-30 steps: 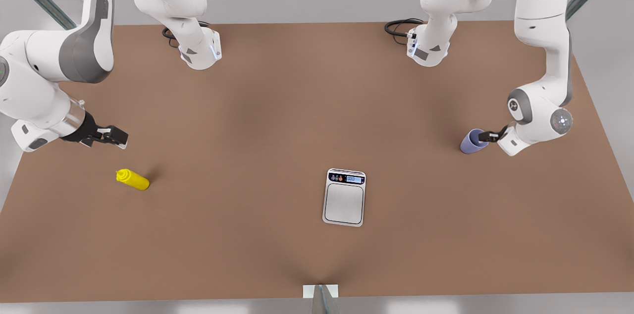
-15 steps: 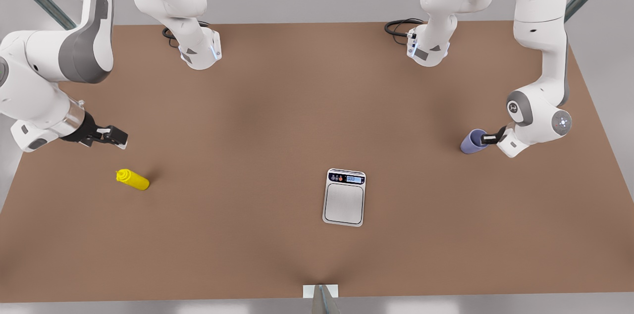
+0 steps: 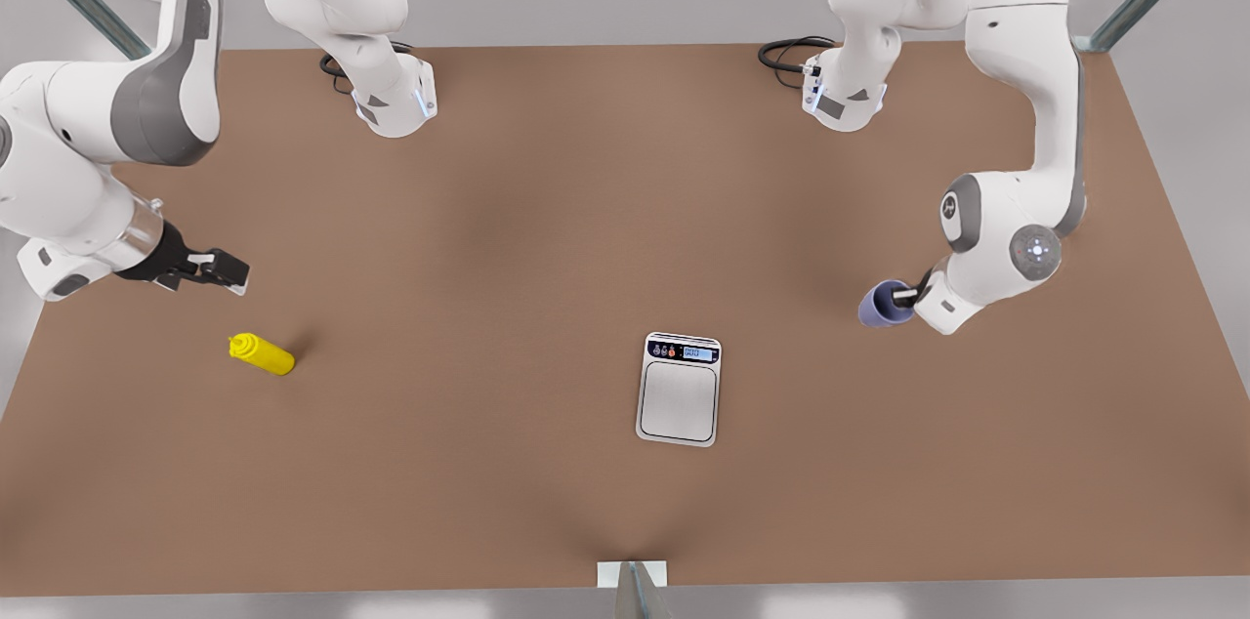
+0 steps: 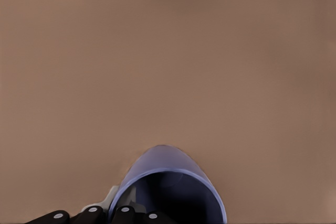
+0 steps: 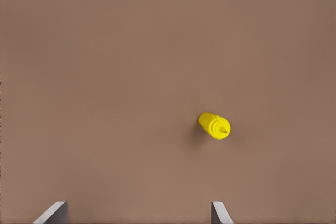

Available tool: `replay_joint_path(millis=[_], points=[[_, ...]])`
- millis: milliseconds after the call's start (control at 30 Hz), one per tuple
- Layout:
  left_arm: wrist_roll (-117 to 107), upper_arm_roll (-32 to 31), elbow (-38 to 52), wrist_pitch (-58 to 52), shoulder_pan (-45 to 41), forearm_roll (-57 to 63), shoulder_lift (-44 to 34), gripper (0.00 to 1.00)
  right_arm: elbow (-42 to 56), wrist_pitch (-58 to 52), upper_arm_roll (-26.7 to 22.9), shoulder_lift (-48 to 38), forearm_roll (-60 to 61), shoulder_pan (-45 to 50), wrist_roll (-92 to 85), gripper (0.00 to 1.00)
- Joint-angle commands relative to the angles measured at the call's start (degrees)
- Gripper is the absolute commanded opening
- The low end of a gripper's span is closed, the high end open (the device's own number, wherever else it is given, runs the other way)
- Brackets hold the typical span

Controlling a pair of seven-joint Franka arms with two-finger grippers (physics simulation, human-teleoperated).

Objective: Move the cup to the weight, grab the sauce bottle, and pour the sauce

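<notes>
The brown table [image 3: 508, 209] carries one of each object. There is one small pale lavender-blue tapered cup [image 3: 884, 304] at the front view's right, one flat silver-white kitchen scale [image 3: 679, 390] with a dark display strip near the middle, and one small bright yellow squeeze bottle [image 3: 261, 354] standing at the front view's left. Two white robot arms stand at the far edge, each with one black two-finger gripper: the left gripper [image 3: 910, 296] at the cup, the right gripper [image 3: 227, 273] near the bottle.
</notes>
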Motion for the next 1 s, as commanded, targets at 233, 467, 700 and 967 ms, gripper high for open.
replay_joint_path(millis=[233, 467, 700, 967], points=[[-34.4, -11.6, 26.0, -3.2, -6.8, -4.3, 17.3, 0.21, 2.1, -10.7, -3.7, 11.1, 38.4, -23.5, 13.3, 1.00], [-43.6, -11.7, 39.5, -1.0, -10.6, -4.6, 29.1, 0.21, 2.2, -20.0, -3.6, 29.2, 55.5, -35.7, 12.2, 1.00], [-43.5, -11.7, 39.5, 0.7, -10.8, -4.5, 30.9, 0.73, 0.7, -22.6, -4.5, 40.9, 56.0, -37.6, 3.1, 1.00], [-43.7, -11.8, 39.7, 0.7, -10.8, -4.5, 30.8, 0.99, 13.4, -28.2, -6.4, 41.9, 59.0, -37.1, 41.2, 1.00]])
